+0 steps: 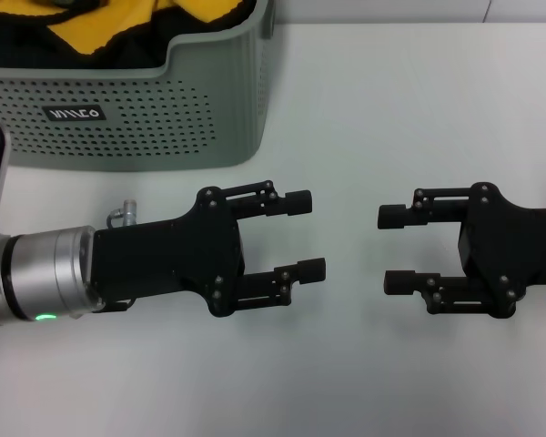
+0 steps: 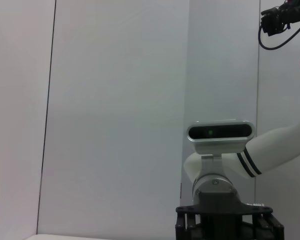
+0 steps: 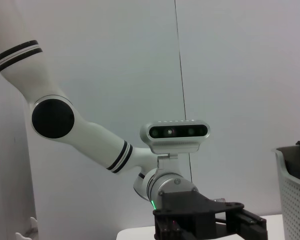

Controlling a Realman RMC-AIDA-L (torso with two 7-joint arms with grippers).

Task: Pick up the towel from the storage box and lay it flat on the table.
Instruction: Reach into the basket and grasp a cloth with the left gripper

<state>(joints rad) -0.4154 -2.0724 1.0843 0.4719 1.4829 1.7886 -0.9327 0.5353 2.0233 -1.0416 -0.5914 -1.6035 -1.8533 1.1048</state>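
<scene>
The storage box [image 1: 146, 127], a pale grey-green perforated basket, stands on the white table [image 1: 391, 109] at the far left; its wall also shows in the right wrist view [image 3: 292, 200]. Crumpled cloth [image 1: 100, 36] with yellow and dark folds lies inside it. No green face shows, so I cannot tell whether this is the towel. My left gripper [image 1: 317, 235] hovers open in front of the box, empty. My right gripper [image 1: 385, 249] faces it from the right, open and empty. A short gap separates their fingertips.
A small metal fitting [image 1: 120, 215] juts from the left wrist near the box's front wall. In the left wrist view, the right arm's wrist camera [image 2: 220, 132] shows against a plain wall. The left arm's wrist camera [image 3: 175, 132] shows in the right wrist view.
</scene>
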